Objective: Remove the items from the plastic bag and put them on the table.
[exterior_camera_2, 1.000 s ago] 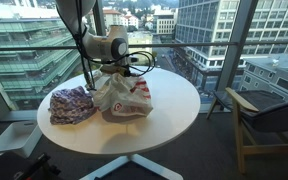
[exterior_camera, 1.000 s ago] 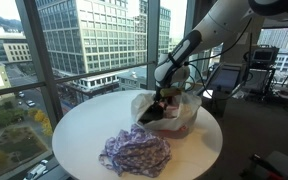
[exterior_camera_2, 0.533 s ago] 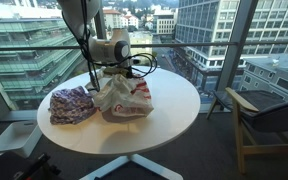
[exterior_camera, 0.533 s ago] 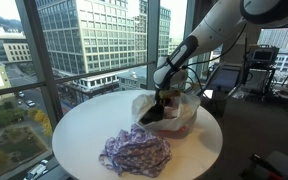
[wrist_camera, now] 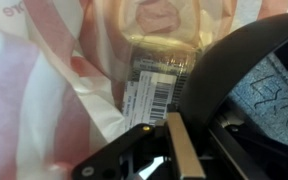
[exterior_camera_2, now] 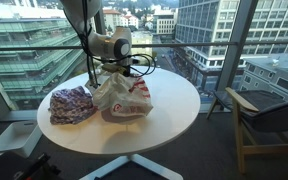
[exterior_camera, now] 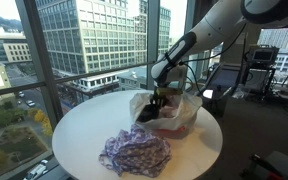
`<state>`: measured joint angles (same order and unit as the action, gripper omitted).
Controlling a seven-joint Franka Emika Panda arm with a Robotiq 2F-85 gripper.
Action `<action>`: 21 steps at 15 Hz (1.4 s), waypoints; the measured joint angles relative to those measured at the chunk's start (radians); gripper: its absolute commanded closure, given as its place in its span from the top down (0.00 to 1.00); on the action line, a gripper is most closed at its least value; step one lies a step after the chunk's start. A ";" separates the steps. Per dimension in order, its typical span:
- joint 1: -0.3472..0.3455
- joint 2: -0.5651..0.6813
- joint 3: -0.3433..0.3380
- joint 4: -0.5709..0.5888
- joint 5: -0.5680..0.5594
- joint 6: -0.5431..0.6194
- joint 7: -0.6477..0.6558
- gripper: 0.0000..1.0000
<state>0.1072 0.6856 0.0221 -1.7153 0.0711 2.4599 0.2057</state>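
The plastic bag [exterior_camera: 181, 116] [exterior_camera_2: 126, 98], translucent white with red print, sits crumpled on the round white table [exterior_camera: 84, 125] [exterior_camera_2: 172, 115]. My gripper [exterior_camera: 159, 99] [exterior_camera_2: 112, 73] reaches down into its open mouth. In the wrist view the gripper [wrist_camera: 174, 152] is shut, its tan pad pressed against a black item [wrist_camera: 234, 70] inside the bag [wrist_camera: 44, 90]. A barcode label [wrist_camera: 149, 95] lies just beyond the fingertips. The black item [exterior_camera: 150, 112] shows at the bag's mouth under the gripper. A purple patterned cloth [exterior_camera: 134, 153] [exterior_camera_2: 72, 103] lies on the table beside the bag.
Tall windows stand right behind the table. An armchair [exterior_camera_2: 269, 112] is off to one side, and equipment [exterior_camera: 259, 75] stands behind the arm. Bare tabletop surrounds the bag and the cloth.
The jaws have closed inside the bag's mouth on the black item. The arm and the bag have hardly moved.
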 measured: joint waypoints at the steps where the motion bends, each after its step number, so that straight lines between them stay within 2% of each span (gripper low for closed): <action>1: -0.001 -0.001 0.003 0.009 0.001 -0.016 0.000 0.07; 7: 0.017 -0.053 -0.007 0.042 -0.055 -0.185 0.005 0.05; 14: 0.042 -0.168 0.000 0.044 -0.090 -0.522 0.015 0.04; 18: 0.045 -0.225 0.009 0.043 -0.091 -0.612 0.013 0.04; 21: 0.043 -0.273 0.021 0.033 -0.083 -0.628 -0.021 0.04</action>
<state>0.1502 0.4126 0.0428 -1.6826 -0.0115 1.8317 0.1845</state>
